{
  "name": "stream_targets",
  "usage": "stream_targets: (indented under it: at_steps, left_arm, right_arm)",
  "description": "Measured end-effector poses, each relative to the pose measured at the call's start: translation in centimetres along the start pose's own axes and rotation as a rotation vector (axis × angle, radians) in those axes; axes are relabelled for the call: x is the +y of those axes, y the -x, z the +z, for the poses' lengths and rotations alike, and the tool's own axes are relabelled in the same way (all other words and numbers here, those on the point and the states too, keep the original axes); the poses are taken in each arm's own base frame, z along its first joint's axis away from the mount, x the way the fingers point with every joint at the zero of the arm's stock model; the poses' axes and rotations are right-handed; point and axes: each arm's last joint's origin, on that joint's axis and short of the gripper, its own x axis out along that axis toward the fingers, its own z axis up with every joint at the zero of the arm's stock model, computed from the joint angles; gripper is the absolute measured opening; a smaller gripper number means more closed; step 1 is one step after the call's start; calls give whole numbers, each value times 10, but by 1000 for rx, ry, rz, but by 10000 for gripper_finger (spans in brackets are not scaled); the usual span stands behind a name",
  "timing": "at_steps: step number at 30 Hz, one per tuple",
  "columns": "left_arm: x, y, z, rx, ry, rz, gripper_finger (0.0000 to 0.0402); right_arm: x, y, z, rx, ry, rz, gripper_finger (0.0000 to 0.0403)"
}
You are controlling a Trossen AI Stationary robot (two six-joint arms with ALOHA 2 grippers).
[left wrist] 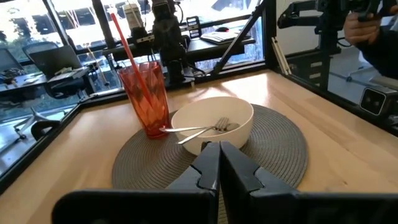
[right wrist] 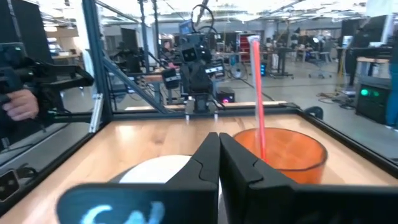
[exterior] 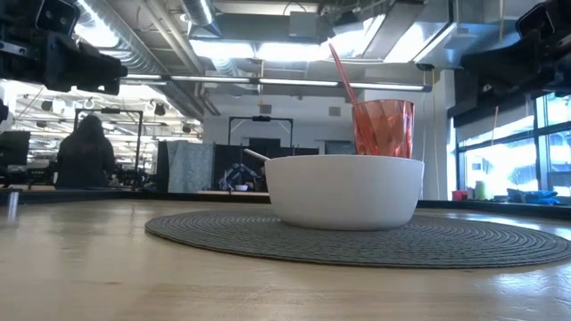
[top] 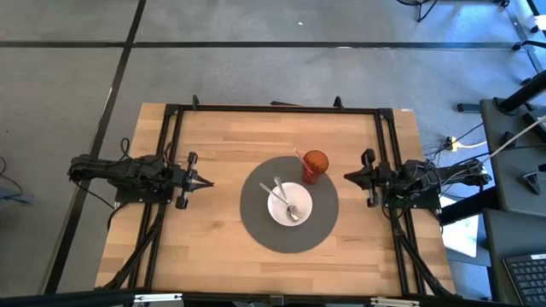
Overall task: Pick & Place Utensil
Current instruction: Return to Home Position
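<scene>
The wooden table (top: 213,136) is flanked at its side edges by the left gripper (top: 206,182) and right gripper (top: 348,177), each pinched closed on nothing. Well apart from both, the grey mat (top: 256,223) is laid, bearing the white bowl (top: 305,200) and the orange cup (top: 315,164). The silver spoon (top: 293,213) and silver fork (left wrist: 221,124) are lodged in the bowl, the red straw (top: 300,157) in the cup. Homing is best settled slowly; bare wood is left either side, but the frame rails (top: 171,145) are close.

No readable text, label or number anywhere.
</scene>
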Motion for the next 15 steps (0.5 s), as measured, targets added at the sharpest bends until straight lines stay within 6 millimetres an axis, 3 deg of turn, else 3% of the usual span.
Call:
stream_targets:
  at_steps: [15]
  left_arm:
    - [-1,0,0,-2,5,-21,1]
  right_arm:
    - [-1,0,5,-52,-5,-47,1]
